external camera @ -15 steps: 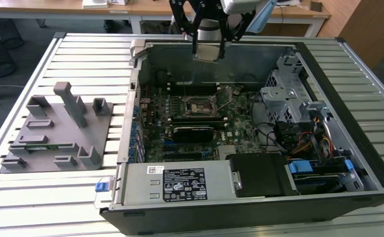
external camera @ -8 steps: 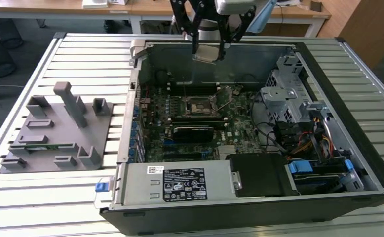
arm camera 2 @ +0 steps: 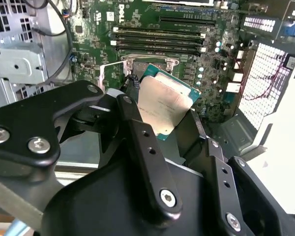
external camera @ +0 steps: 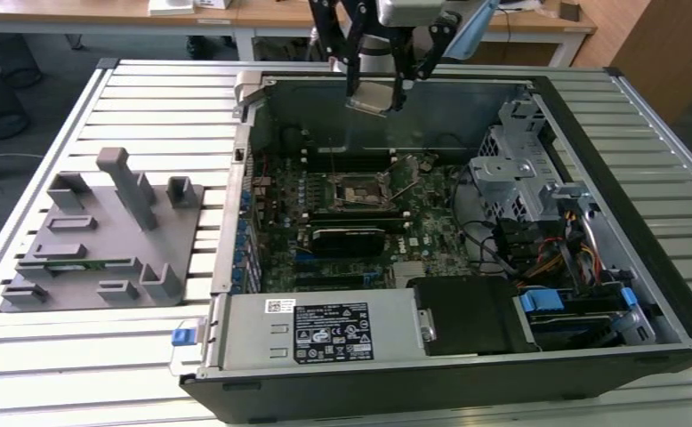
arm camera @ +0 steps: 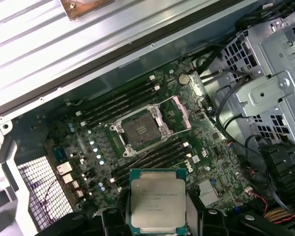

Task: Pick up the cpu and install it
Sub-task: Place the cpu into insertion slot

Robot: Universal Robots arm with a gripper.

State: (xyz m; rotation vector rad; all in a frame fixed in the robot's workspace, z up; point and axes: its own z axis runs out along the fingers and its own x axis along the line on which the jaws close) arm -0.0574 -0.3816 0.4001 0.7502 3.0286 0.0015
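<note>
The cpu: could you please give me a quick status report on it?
Status: tool shut on cpu. The cpu hangs over the open case, not yet in the socket. The socket uncovered, empty; nothing seen in between.

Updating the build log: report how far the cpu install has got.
Done: the cpu is picked up, clamped in the gripper. In hand: it hangs over the open computer case. Left: the motherboard socket sits open and empty, so seating is not yet done.
</note>
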